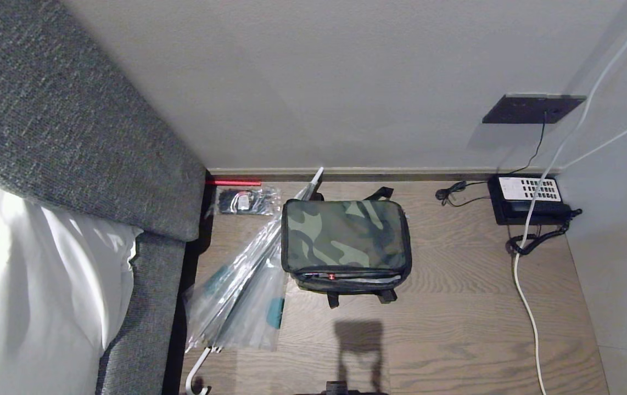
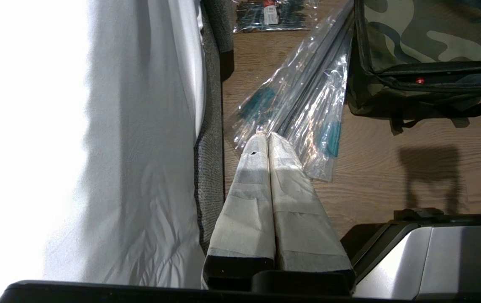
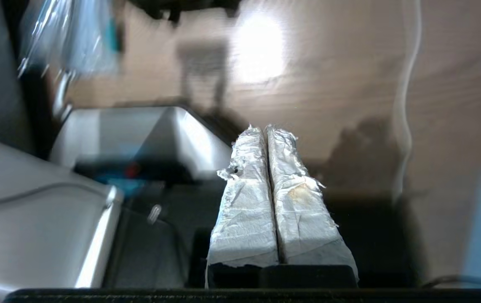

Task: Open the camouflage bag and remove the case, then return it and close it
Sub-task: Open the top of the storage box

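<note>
Camouflage bag [image 1: 345, 241] on the wooden floor [image 1: 456, 307], near the back wall.
Its lid looks unzipped, though the front edge is hard to read; a plastic-wrapped umbrella [image 1: 242, 285] lies just beside it. Left gripper [image 2: 268, 139] and right gripper [image 3: 265, 130] both have fingers clenched, holding nothing.

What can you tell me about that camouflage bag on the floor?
The camouflage bag is a boxy, soft rectangular bag with a green camouflage fabric top and black trim, straps and sides. It sits flat on the wooden floor near the wall, lid down, a small red zip pull on its front edge. The plastic-wrapped umbrella lies against its left side.
</note>
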